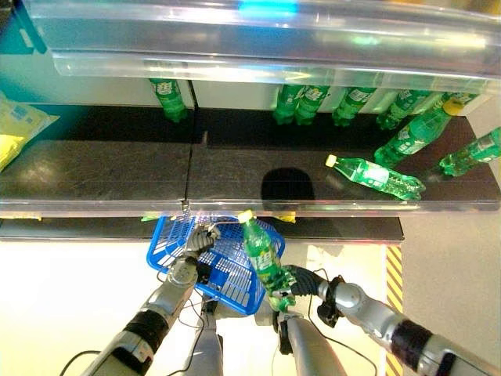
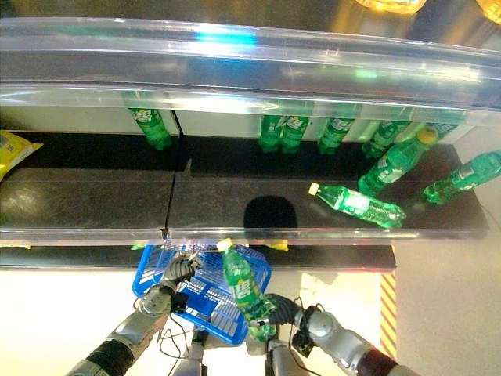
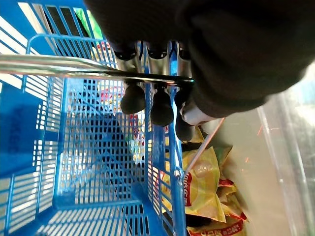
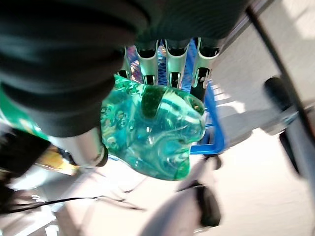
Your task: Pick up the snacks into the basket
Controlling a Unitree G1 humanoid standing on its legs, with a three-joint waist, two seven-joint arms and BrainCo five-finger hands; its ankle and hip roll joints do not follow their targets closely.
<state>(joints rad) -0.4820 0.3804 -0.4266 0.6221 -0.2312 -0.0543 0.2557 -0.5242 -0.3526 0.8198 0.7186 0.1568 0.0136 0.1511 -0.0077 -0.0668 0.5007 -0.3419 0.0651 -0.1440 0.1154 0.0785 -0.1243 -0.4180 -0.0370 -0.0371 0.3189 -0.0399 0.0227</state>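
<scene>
A blue wire basket [image 1: 160, 249] hangs below the shelf's front edge. My left hand [image 1: 200, 241] is shut on the basket's metal handle [image 3: 74, 66], with its fingers [image 3: 162, 105] curled round the bar. My right hand [image 1: 301, 280] is shut on the lower part of a green bottle with a yellow cap [image 1: 262, 254]. The bottle stands tilted over the basket's right side, cap toward the shelf. In the right wrist view the bottle's base [image 4: 152, 128] sits under the fingers [image 4: 170, 64]. Yellow snack bags [image 3: 202, 182] show beyond the basket's mesh wall.
A dark shelf [image 1: 117, 168] runs across in front, with a clear rail along its edge. Several green bottles stand at its back, and one lies on its side [image 1: 376, 176] at the right. A yellow snack bag [image 1: 19, 125] lies at the far left. Hazard tape [image 1: 393, 270] marks the floor at the right.
</scene>
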